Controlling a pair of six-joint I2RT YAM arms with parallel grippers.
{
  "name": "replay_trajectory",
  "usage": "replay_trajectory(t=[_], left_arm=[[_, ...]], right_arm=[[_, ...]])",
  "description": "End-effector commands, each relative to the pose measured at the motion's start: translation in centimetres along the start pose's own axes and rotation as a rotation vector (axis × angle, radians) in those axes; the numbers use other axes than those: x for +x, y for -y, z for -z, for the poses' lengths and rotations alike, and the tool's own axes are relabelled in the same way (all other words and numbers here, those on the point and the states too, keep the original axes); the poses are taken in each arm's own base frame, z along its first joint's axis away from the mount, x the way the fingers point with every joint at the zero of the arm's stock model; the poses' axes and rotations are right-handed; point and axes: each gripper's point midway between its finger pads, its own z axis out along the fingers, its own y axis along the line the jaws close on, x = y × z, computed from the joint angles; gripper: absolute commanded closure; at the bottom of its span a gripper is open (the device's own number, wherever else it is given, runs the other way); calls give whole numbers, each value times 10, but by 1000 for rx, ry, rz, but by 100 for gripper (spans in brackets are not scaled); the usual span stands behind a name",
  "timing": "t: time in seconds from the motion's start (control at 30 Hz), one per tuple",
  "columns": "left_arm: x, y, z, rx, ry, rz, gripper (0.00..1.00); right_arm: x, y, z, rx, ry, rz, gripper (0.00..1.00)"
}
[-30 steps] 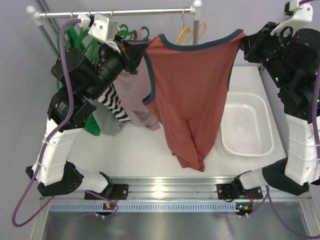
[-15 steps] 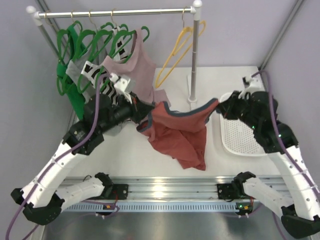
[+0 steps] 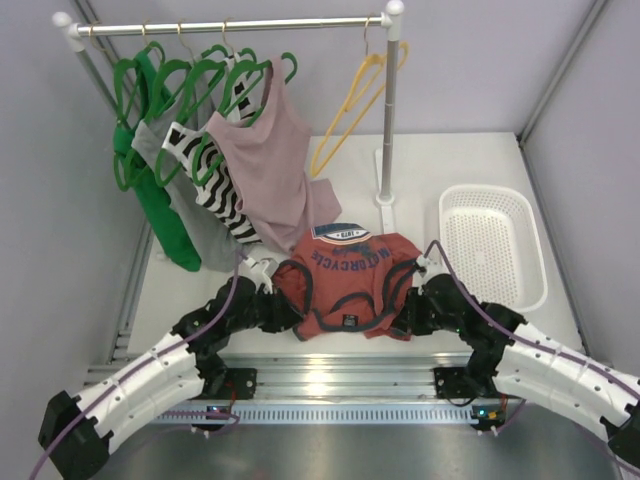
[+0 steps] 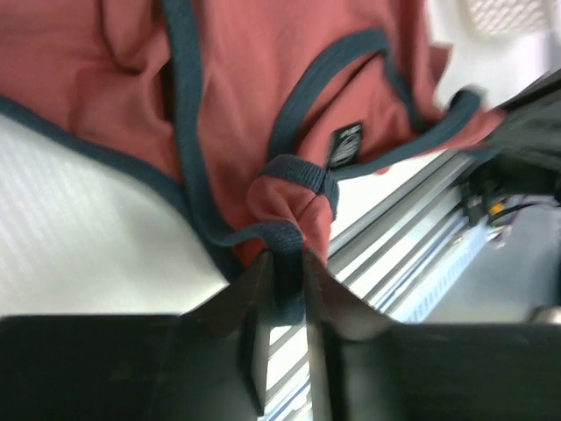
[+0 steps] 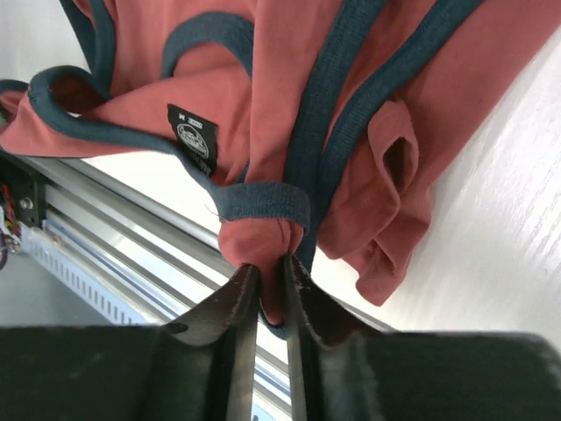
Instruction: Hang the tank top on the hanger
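Lying beside the basket (image 3: 490, 190), the tank top (image 3: 345, 290) is pinched at its straps by the left gripper (image 4: 285, 263) and right gripper (image 5: 269, 267).

- The left gripper (image 4: 285, 260) has two near-black fingers (image 4: 250, 342) with smooth curved flanks that taper to thin tips. A broad black block sits behind them.
- The right gripper (image 5: 269, 267) has the same black tapered fingers (image 5: 230, 338), with a faint sheen along their edges.
- Behind each pair of fingers is a black wrist housing, then the long white-shelled links of the left arm (image 3: 150, 375) and right arm (image 3: 560, 360).
- A purple cable (image 3: 215, 325) trails back from the fingers along each arm.
- Farthest from the fingers are the black bases (image 3: 228, 385), with small coloured lights beside them.
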Motion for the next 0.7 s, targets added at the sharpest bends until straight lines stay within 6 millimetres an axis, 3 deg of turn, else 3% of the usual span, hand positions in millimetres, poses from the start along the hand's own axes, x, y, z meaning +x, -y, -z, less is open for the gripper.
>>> replay_trajectory(t=[0.0,0.17,0.27,0.4,0.67], left_arm=[[-24,35,7,138,88,20,72],[-33,39,24,127,130,-7,53],[-48,55,41,145,174,-36,51],[-69,76,64,172,230,-96,50],[-130,128,109,203,375,-227,50]], right_arm=[[-10,-14,-2,-32,77,-32,81],[-13,-9,14,6,96,-34,61],[-12,-7,20,24,82,-27,56],[-17,-11,29,20,97,-19,56],[-28,-33,40,-54,122,-1,54]])
